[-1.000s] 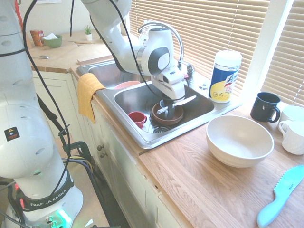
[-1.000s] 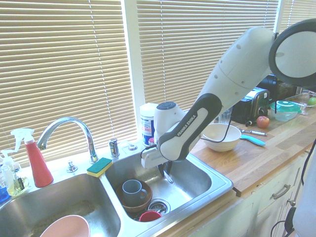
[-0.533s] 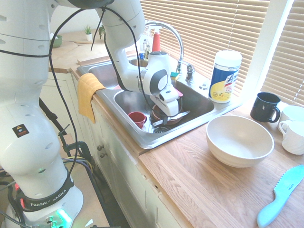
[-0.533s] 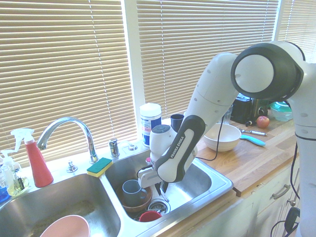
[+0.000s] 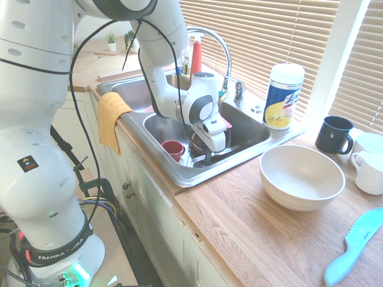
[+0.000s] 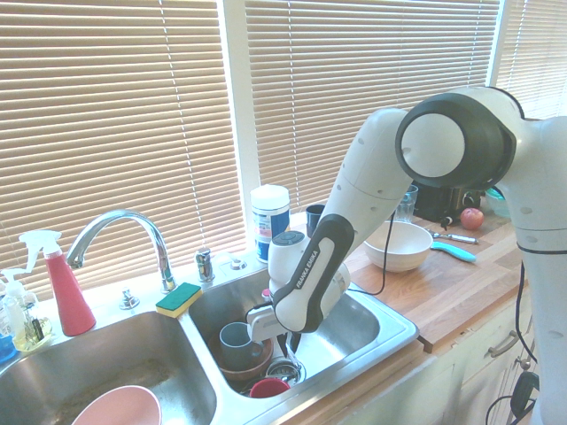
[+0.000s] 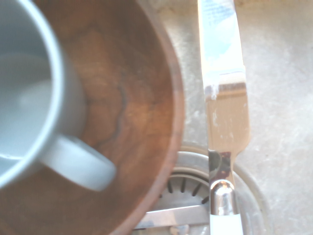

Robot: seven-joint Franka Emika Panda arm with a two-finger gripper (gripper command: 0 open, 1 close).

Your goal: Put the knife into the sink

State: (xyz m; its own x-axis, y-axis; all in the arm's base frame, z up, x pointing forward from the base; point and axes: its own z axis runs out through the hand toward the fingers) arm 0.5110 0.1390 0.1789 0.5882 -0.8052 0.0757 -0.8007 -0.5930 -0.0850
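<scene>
While the knife hangs low inside the right-hand basin of the sink, at the lower centre of the second exterior view, the end effector is pressed together on its handle. Beside the knife, 1 grey-blue mug sits in 1 brown bowl, with 1 red cup nearby. At right in the first exterior view, 1 white bowl and 1 light blue knife lie on the surface.
</scene>
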